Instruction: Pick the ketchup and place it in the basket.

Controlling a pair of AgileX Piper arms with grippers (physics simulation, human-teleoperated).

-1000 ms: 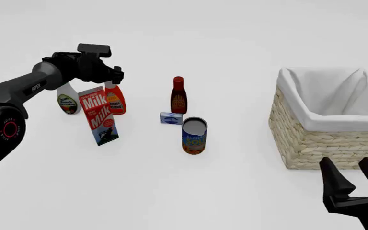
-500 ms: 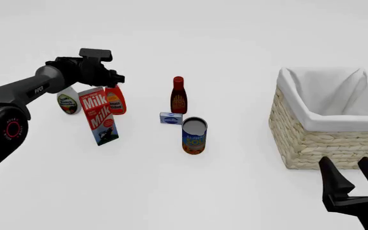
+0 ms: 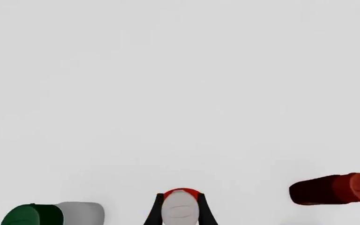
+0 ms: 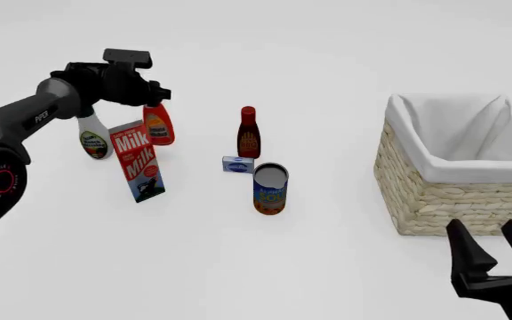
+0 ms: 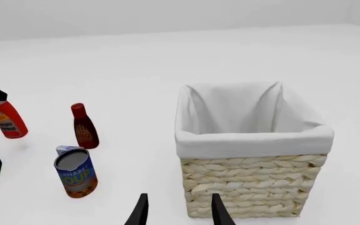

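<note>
Ketchup (image 4: 158, 125) is hanging at upper left of the front view, clamped at its cap by the left claw (image 4: 152, 98), which should be lifting it up and clear of the milk carton (image 4: 137, 160) toward the basket (image 4: 456, 167) at right.

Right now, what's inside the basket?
The basket shows only its white cloth lining; nothing lies on the part visible in the right wrist view. The very bottom is hidden behind the near rim. The ketchup is far off, in the left pincer.
</note>
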